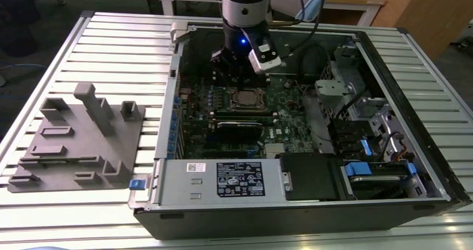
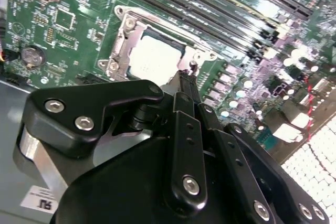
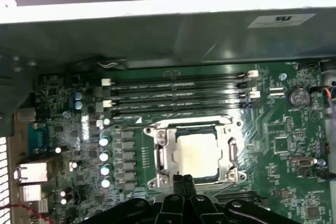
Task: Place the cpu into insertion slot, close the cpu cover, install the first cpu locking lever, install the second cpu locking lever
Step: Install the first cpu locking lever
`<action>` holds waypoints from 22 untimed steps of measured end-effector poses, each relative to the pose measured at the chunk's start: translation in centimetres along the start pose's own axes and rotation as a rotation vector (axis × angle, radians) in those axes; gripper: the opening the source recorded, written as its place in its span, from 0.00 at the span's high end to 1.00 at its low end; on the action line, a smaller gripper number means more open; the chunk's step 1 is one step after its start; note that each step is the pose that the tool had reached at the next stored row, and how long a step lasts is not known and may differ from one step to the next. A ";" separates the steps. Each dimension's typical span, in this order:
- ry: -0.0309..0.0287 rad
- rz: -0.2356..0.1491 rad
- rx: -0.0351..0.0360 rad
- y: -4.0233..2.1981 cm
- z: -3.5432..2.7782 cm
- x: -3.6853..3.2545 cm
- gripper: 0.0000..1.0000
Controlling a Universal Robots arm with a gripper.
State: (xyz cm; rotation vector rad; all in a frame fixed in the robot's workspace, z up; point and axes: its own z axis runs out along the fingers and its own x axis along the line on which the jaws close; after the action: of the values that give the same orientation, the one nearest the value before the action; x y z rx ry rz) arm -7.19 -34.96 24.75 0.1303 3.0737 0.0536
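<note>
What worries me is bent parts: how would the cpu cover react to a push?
The cpu cover looks like thin sheet metal, so probably light and springy, bendable at an edge. It lies flat around the cpu on the motherboard, so it likely won't slide or tip.

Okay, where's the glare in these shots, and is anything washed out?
In both wrist views the cpu top is blown out near white; the first wrist view has a bright band along the case edge; in the exterior view the table slats glare.
</note>
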 end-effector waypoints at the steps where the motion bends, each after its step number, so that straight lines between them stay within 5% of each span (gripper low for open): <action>1: -0.0011 0.000 -0.0006 -0.04 -0.01 0.12 0.89; 4: -0.0019 0.000 -0.0024 -0.09 -0.07 0.19 0.89; 9: -0.0018 0.000 -0.0025 -0.05 -1.05 0.13 0.89; 14: -0.0020 0.000 -0.0030 -0.06 -1.05 0.15 0.89; 22: -0.0019 0.000 -0.0029 -0.22 -1.01 2.03 0.89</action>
State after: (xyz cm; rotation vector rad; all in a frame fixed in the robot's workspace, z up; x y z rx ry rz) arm -9.30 -35.04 25.62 0.1303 3.0715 0.0580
